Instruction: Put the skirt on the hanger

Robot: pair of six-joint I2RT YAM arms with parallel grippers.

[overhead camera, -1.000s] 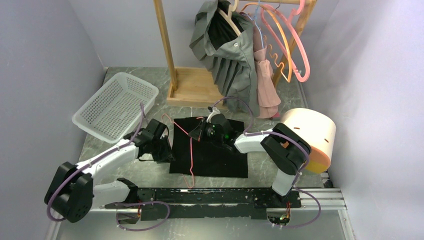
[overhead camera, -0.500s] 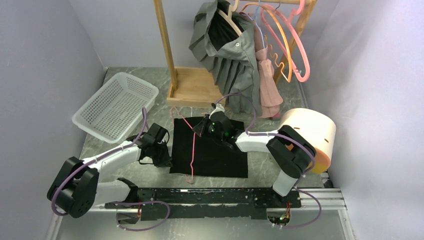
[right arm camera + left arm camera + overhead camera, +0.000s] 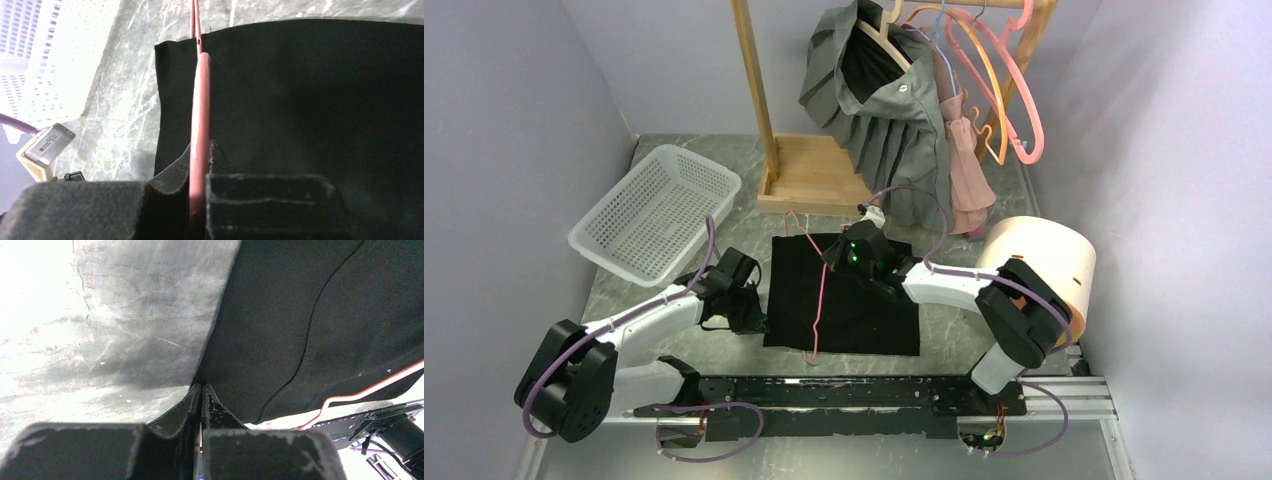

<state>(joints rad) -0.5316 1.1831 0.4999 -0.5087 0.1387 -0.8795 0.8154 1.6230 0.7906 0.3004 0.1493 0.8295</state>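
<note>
Skirt (image 3: pixel 869 315) is black and lies spread flat on the marble-look bench (image 3: pixel 744 225), front and centre, just ahead of the arm bases. Behind it stands a wooden rack (image 3: pixel 754 90) with a grey pleated garment (image 3: pixel 894 120) and a pink garment (image 3: pixel 964 180) hanging off it, plus some spare hangers (image 3: pixel 1014 90) in pink and orange. Over on the left there's a white mesh basket (image 3: pixel 654 210), and on the right a peach-coloured drum (image 3: pixel 1044 260) lying on its side.

The thin pink hanger (image 3: pixel 820 295) runs front to back across the left part of the skirt. The right hand (image 3: pixel 832 258) is clamped on that hanger near the skirt's far edge; the wrist view shows the rod squeezed right between the fingers (image 3: pixel 170 175). The left hand (image 3: pixel 759 320) sits low at the skirt's left edge, fingers pressed together on the fabric there.
</note>
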